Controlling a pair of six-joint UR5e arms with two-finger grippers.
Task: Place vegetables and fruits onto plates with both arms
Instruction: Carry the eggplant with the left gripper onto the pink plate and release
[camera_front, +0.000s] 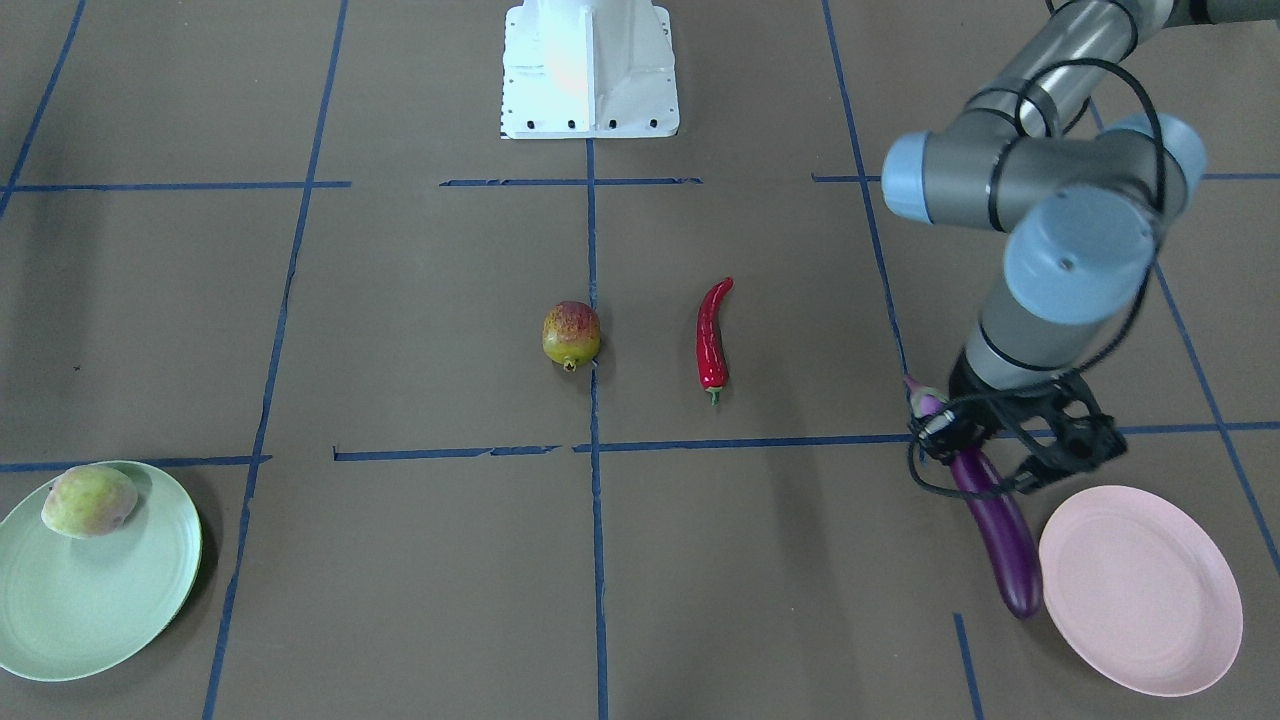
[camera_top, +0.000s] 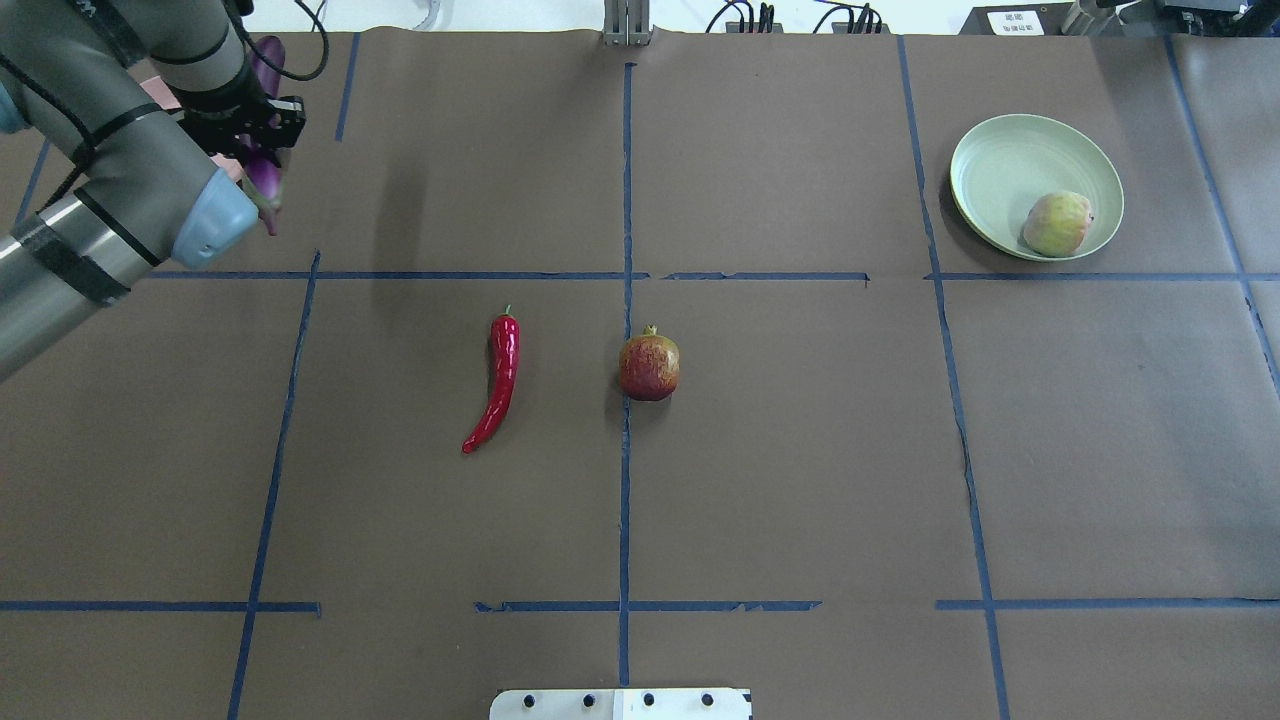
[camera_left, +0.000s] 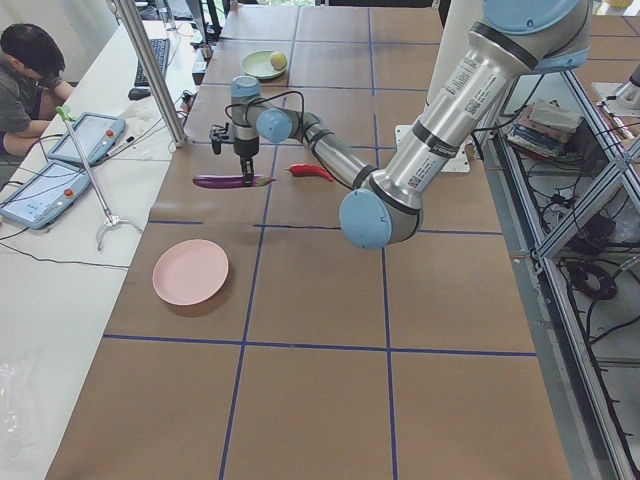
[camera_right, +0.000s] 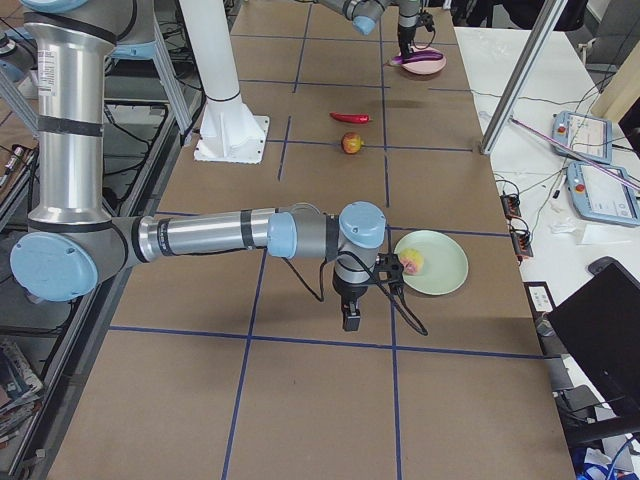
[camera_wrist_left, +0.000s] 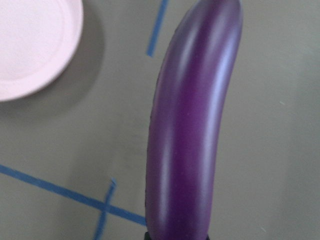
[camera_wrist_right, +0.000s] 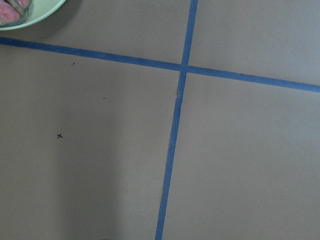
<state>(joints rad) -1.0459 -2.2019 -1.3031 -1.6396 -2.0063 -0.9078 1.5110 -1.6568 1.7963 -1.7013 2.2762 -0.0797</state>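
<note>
My left gripper (camera_front: 985, 445) is shut on the purple eggplant (camera_front: 1003, 535) near its capped end and holds it above the table, beside the pink plate (camera_front: 1140, 590). The left wrist view shows the eggplant (camera_wrist_left: 192, 130) with the pink plate (camera_wrist_left: 30, 45) at upper left. The red chili (camera_top: 497, 385) and the yellow-red fruit (camera_top: 649, 367) lie at the table's middle. The peach (camera_top: 1057, 223) sits on the green plate (camera_top: 1000, 165). My right gripper (camera_right: 351, 320) hangs low beside the green plate (camera_right: 445, 272); it is open.
The white base block (camera_front: 590, 70) stands at the robot's side of the table. An operator (camera_left: 30, 70) sits at a side desk with tablets (camera_left: 45, 190). A metal pole (camera_left: 150, 70) stands by the table edge.
</note>
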